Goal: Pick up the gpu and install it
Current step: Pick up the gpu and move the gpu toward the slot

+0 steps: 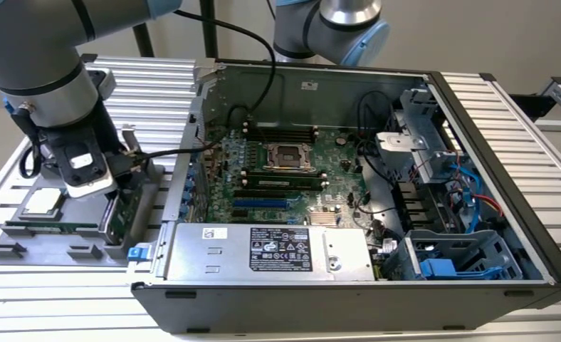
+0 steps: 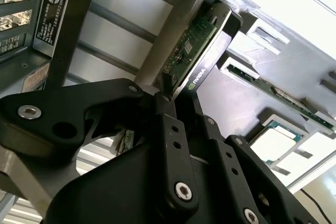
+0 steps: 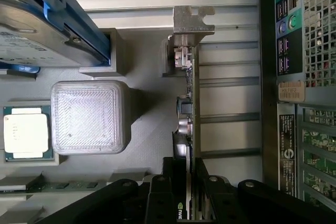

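Exterior view: the arm reaches down over a grey parts tray (image 1: 33, 253) on the slatted surface (image 1: 147, 78), beside the open computer case (image 1: 490, 142). The hand (image 1: 109, 191) sits right at the graphics card (image 1: 117, 217), which stands on edge in the tray. On the main board (image 1: 280, 164) the blue slot (image 1: 260, 203) looks bare, so nothing is installed yet.

Second wrist view: the hand (image 2: 181, 106) is at the near edge of the graphics card (image 2: 197, 40), and the card is upright in its grey holder. A memory stick (image 2: 278, 90) and a processor (image 2: 278, 135) lie in the tray beyond it.

First wrist view: the graphics card (image 3: 191, 108) is seen edge-on, with its metal bracket (image 3: 193, 22) at the far end. The hand (image 3: 187, 192) straddles it with the jaws tight to both faces, and I judge it clamped on the card. The hard drive (image 3: 37, 30) lies apart, untouched.

Progress: the grasp looks made, but the card is not lifted — carry and seating are all left.
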